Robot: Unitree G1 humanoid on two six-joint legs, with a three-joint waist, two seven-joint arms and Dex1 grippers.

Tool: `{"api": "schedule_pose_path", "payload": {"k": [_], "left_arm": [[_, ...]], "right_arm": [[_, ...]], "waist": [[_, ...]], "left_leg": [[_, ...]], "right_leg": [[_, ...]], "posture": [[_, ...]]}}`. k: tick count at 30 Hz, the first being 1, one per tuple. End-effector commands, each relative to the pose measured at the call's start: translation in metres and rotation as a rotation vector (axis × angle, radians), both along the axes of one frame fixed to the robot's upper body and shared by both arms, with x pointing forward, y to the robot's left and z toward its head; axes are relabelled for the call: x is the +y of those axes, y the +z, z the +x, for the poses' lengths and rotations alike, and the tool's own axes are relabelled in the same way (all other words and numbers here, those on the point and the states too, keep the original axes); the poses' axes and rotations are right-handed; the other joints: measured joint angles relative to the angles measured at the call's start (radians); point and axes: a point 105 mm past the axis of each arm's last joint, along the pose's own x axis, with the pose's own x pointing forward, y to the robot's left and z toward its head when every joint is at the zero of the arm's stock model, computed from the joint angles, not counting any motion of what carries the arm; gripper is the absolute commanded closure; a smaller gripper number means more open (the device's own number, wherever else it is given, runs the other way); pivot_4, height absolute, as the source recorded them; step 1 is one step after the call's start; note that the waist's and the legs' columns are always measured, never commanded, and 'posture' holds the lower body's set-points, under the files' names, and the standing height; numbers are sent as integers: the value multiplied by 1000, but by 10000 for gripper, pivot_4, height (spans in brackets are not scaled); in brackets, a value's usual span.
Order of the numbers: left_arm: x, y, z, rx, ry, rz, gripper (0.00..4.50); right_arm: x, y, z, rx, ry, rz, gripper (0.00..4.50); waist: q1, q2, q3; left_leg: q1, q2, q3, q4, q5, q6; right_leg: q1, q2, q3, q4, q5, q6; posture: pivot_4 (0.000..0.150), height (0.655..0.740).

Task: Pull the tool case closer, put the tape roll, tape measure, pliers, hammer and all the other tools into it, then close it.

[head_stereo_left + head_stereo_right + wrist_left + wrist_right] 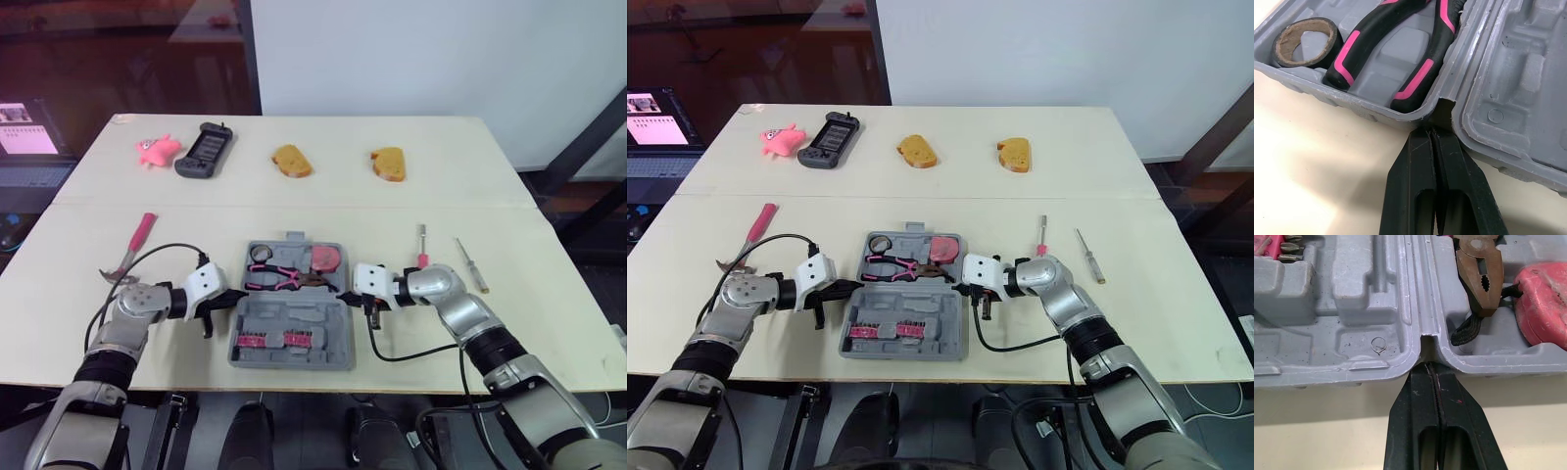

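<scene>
My left gripper (pixel 1431 133) has its two fingers pressed together, holding nothing, tips set into the hinge notch on the left side of the tool case (pixel 290 311). My right gripper (pixel 1430 366) mirrors it: fingers together, empty, tips at the hinge notch on the case's right side. The case lies open and flat between them, near my edge of the worktop (pixel 323 196), so I judge the pulling-closer is done.

In the far half of the case sit the tape roll (pixel 260 253), the pliers (pixel 284 277) and the tape measure (pixel 325 258). The near half carries two pink bit holders (pixel 253 340).

Not yet packed: the hammer (pixel 132 247) lies on the worktop to the left of the case, and to the right of it lie a red-handled screwdriver (pixel 422 245) and, farther right, a slim screwdriver (pixel 471 265). Those three have to go in, then the case must be shut, so I put the job at roughly halfway.

Well beyond the case are a pink toy (pixel 157 149), a black handset (pixel 204 150) and two bread slices (pixel 291 161).
</scene>
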Motion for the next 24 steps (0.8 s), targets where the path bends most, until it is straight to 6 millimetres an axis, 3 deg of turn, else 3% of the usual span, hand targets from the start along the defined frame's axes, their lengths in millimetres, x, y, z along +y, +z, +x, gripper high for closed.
{"api": "schedule_pose_path", "payload": {"k": [1, 14, 17, 21, 22, 24], "left_arm": [[-16, 3, 0, -23, -63, -4, 44139], [-15, 1, -3, 0, -72, 0, 44139], [-8, 3, -2, -7, -43, -3, 44139], [16, 14, 0, -44, 63, -38, 44139], [23, 18, -2, -43, 92, -72, 44732], [39, 25, -10, -40, 146, -106, 39131]], "right_arm": [[11, 8, 2, -44, 21, 40, 45000], [6, 3, 2, -40, 17, 28, 45000], [2, 4, 4, -50, -7, 23, 45000], [-13, 8, 4, -43, -41, 31, 45000], [-18, 9, 4, -41, -56, 35, 42472], [-28, 13, 4, -46, -80, 45, 36269]], "waist": [[0, 0, 0], [0, 0, 0], [0, 0, 0], [0, 0, 0], [0, 0, 0], [-3, 0, 0]], "left_leg": [[0, 0, 0, 0, 0, 0], [0, 0, 0, 0, 0, 0], [0, 0, 0, 0, 0, 0], [0, 0, 0, 0, 0, 0], [0, 0, 0, 0, 0, 0], [0, 0, 0, 0, 0, 0]], "right_leg": [[0, 0, 0, 0, 0, 0], [0, 0, 0, 0, 0, 0], [0, 0, 0, 0, 0, 0], [0, 0, 0, 0, 0, 0], [0, 0, 0, 0, 0, 0], [0, 0, 0, 0, 0, 0]], "posture": [[1500, 7207], [1500, 7207], [1500, 7207], [1500, 7207], [1500, 7207], [1500, 7207]]}}
